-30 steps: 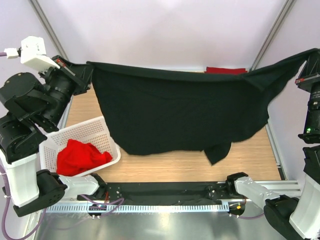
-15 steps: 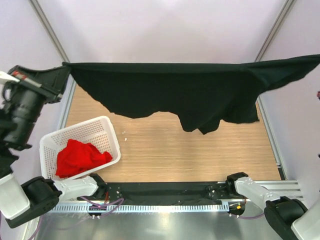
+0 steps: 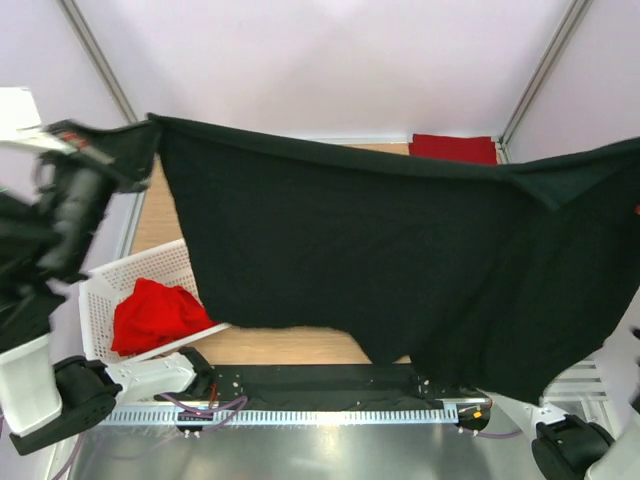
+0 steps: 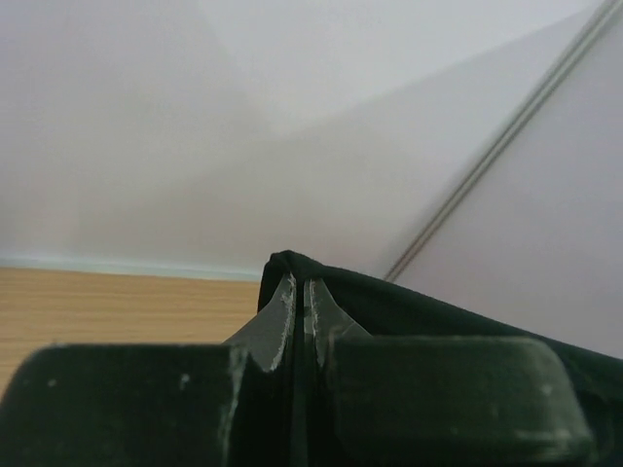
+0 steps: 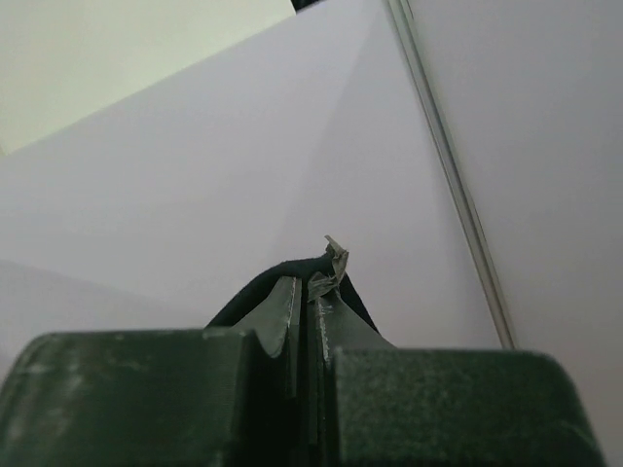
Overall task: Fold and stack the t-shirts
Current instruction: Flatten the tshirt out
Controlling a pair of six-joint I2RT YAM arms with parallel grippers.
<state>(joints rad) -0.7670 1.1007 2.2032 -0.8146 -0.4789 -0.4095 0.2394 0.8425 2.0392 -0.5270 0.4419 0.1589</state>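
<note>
- The black t-shirt (image 3: 380, 260) hangs in the air, spread wide between the two arms above the wooden surface (image 3: 280, 345). Its top edge runs taut from the upper left to the right border, where the picture cuts it off.
- The right fingers (image 5: 297, 297) fall outside the overhead view. Their own wrist camera shows them clenched on a small rounded fold of the black cloth, with a small pale scrap (image 5: 336, 255) sticking up just above the tips.
- The left arm (image 3: 70, 205) is smeared with blur from above, so its tip is hard to make out there. The left wrist view shows the left fingers (image 4: 292, 297) pressed together on a curved hem fold.
- The hanging shirt hides most of the surface and the right end of the basket (image 3: 120, 275).
- The cloth is matte, soft and finely knit. Its lower hem is uneven and droops lowest at the right, and a sleeve makes a folded wedge near the right border.
- The basket is white plastic with a lattice of small holes. It holds a crumpled red t-shirt (image 3: 155, 315), bright and lumpy.
- A folded red t-shirt (image 3: 455, 148) lies flat as a rectangle at the far edge of the surface, its near side hidden behind the black shirt's top edge.
</note>
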